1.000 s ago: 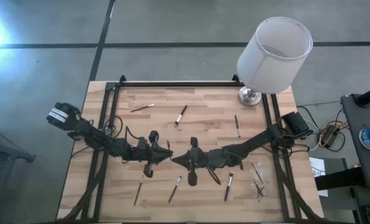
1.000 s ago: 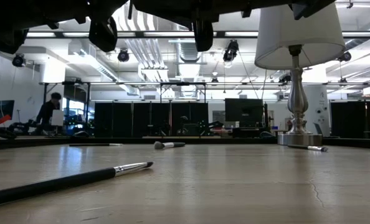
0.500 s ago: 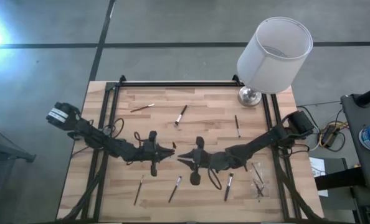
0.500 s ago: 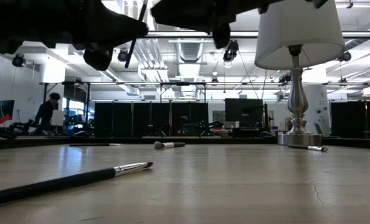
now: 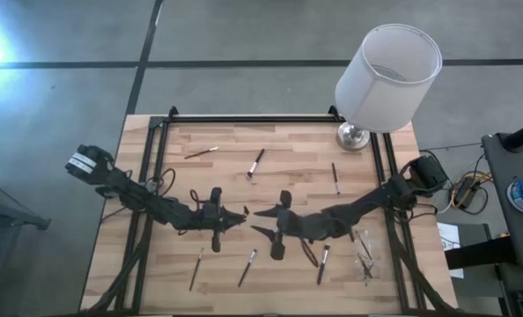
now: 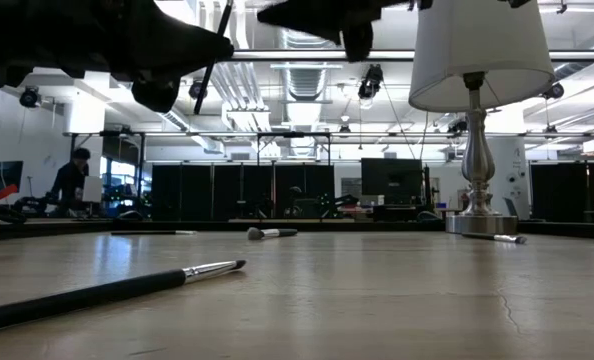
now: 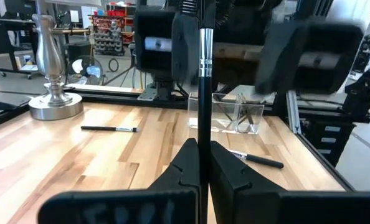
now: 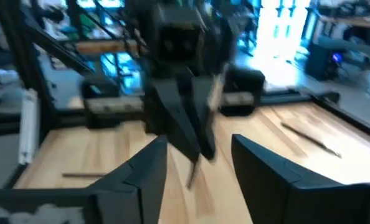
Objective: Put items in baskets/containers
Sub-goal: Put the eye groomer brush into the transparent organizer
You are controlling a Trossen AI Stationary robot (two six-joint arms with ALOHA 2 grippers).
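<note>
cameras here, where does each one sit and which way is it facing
High view: above, looking straight down on the table; both arms show, left gripper facing right gripper.
Low view: at tabletop height, looking level into the room; arms overhead.
Left wrist view: on the left arm, past its fingers shut on a brush.
Right wrist view: on the right arm, past open fingers toward the left gripper.
Shared: the lamp in high, low and left wrist views.
</note>
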